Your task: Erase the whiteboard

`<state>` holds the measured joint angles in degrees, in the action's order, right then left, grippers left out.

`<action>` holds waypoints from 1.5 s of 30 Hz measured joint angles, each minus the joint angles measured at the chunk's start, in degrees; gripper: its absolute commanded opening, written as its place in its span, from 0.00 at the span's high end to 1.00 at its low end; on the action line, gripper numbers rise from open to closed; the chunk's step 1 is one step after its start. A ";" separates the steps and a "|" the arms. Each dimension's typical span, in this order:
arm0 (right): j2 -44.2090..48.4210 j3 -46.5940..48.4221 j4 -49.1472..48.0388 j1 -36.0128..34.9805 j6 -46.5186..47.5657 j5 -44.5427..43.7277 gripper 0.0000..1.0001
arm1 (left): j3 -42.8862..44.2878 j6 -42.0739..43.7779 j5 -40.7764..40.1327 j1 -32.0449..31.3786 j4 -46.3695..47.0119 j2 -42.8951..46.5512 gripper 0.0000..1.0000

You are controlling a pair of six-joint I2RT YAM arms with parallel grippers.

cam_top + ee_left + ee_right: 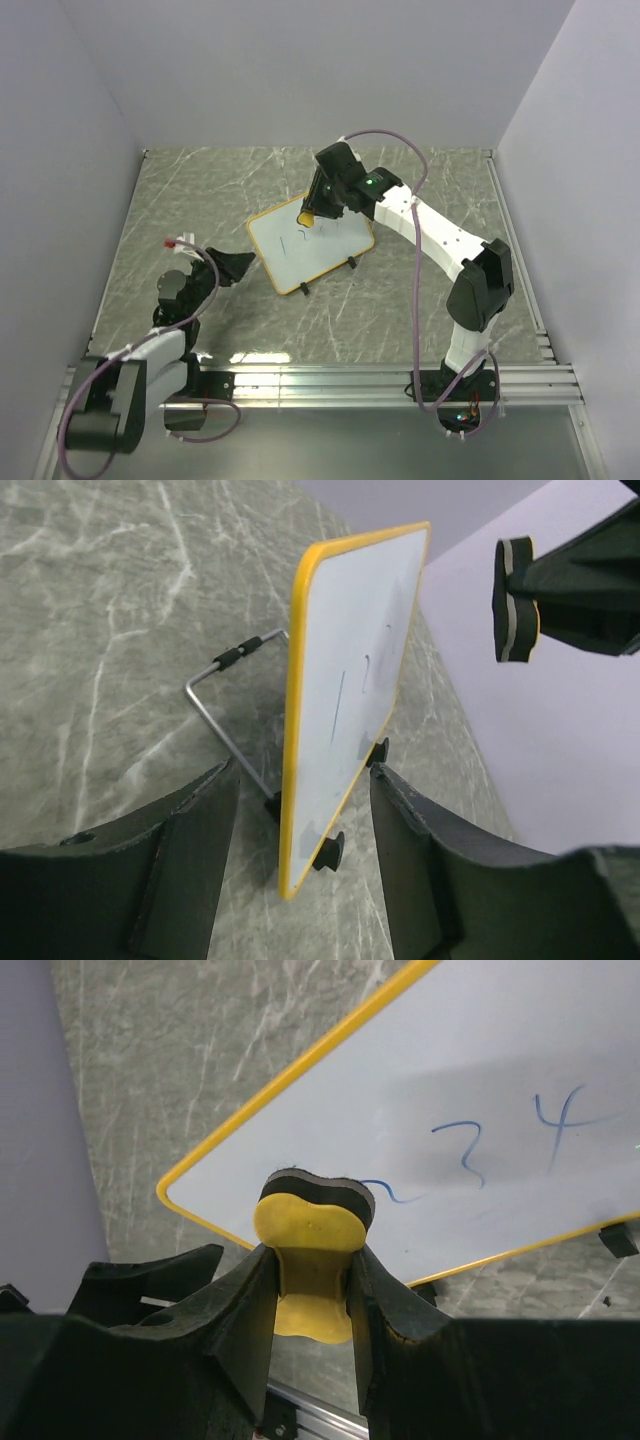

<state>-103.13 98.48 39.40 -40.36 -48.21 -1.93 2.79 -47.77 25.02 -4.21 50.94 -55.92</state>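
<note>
Centrally in the top view, the whiteboard (318, 252) leans on the marble table (200, 190). The right gripper (310, 1260) clamps a yellow eraser (310, 1222), its dark pad held off the board near blue marks (465, 1150). The left gripper (238, 266) gapes wide just beside the board's left edge.

We read blue handwriting on the whiteboard (480, 1050) — a 3 and then a 4, side by side. Before the 3 we see one more curved stroke, half hidden behind the eraser (315, 1230) — too little to read. From above and from the left wrist, the marks are too faint to read.
</note>
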 measured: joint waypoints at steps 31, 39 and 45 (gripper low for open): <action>-10.03 9.31 4.39 -4.50 2.27 -1.77 1.00 | 11.43 -10.12 16.55 -2.54 26.84 -42.69 0.96; -11.34 9.31 3.87 -4.50 2.01 -3.45 1.00 | 12.63 -8.11 17.62 -2.91 25.64 -40.26 1.00; -13.60 9.42 2.27 -4.50 0.39 -5.42 1.00 | 10.91 -2.95 17.42 -3.61 22.82 -33.00 1.00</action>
<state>-116.73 107.90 41.67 -44.86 -47.81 -7.35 13.69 -50.72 42.44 -7.81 73.76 -88.92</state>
